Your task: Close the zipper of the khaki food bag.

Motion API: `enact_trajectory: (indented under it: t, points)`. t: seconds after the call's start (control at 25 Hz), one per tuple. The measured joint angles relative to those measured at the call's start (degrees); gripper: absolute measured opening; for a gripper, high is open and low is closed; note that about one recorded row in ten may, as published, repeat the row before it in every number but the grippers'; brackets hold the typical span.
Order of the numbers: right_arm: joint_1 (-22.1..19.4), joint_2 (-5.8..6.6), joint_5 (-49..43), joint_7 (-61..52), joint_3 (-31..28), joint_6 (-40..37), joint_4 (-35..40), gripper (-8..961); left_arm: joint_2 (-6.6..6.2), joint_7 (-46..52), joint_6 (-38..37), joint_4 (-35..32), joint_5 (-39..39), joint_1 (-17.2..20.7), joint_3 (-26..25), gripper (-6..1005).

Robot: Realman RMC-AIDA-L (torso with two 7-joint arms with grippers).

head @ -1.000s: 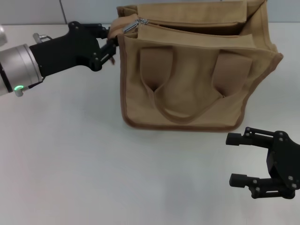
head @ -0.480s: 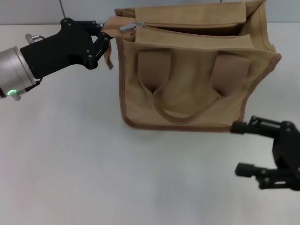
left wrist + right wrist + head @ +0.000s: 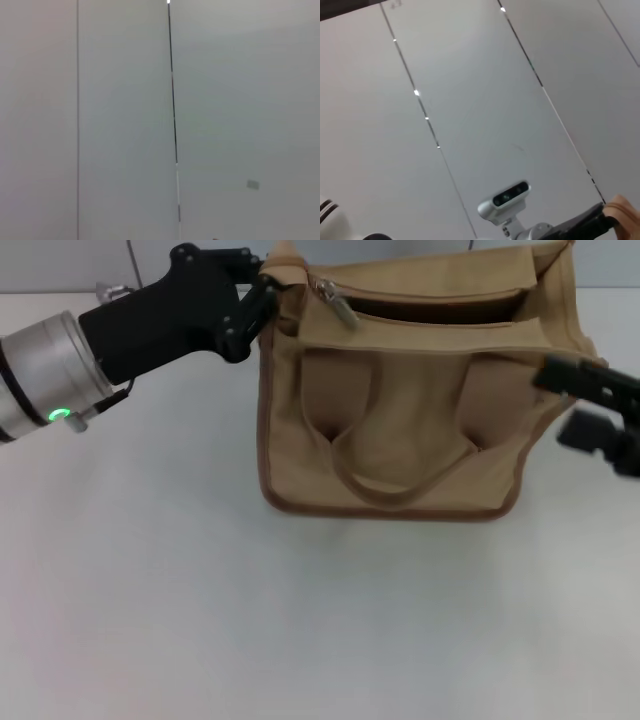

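Observation:
The khaki food bag (image 3: 400, 410) stands upright at the back middle of the table, its top open. Along the top edge runs the zipper (image 3: 420, 292), with the silver slider (image 3: 335, 302) near the left end. My left gripper (image 3: 264, 292) is shut on the bag's top left corner, beside the slider. My right gripper (image 3: 558, 403) hovers open at the bag's right side, its dark fingers (image 3: 575, 375) spread and holding nothing. A corner of the bag (image 3: 624, 207) and my left arm (image 3: 580, 227) show in the right wrist view.
The white table (image 3: 200, 590) stretches in front of and left of the bag. The left wrist view holds only pale wall panels (image 3: 125, 125). The right wrist view looks up at panels and the left arm's wrist camera (image 3: 509, 199).
My right gripper has risen from the table's front right to the bag's right side. The left gripper has shifted up and right, holding the bag's corner; the slider's pull tab has flipped.

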State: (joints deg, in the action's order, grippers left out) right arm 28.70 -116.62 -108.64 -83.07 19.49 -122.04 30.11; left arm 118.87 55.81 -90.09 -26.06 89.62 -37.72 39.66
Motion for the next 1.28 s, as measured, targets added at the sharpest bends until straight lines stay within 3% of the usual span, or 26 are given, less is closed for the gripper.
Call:
enact_trajectory:
  t: [0.4, 0.8, 1.04, 1.28]
  points:
    - [7.0, 1.71, -0.1, -13.9, 1.3, 6.6, 6.6, 761, -0.02, 0.0, -0.6, 0.7, -0.3, 0.4, 0.2, 33]
    - [14.7, 2.64, -0.5, -29.0, 15.7, 15.9, 17.1, 758, 0.01, 0.0, -1.2, 0.7, -1.1, 0.8, 0.2, 33]
    - [17.6, 2.71, -0.8, -32.5, 24.7, 24.0, 18.5, 577, 0.03, 0.0, -1.3, 0.7, -1.6, 0.8, 0.2, 33]
    - [18.0, 2.29, -0.8, -33.1, 28.8, 28.0, 18.6, 501, -0.03, 0.0, -1.2, 0.7, -1.6, 0.9, 0.2, 33]
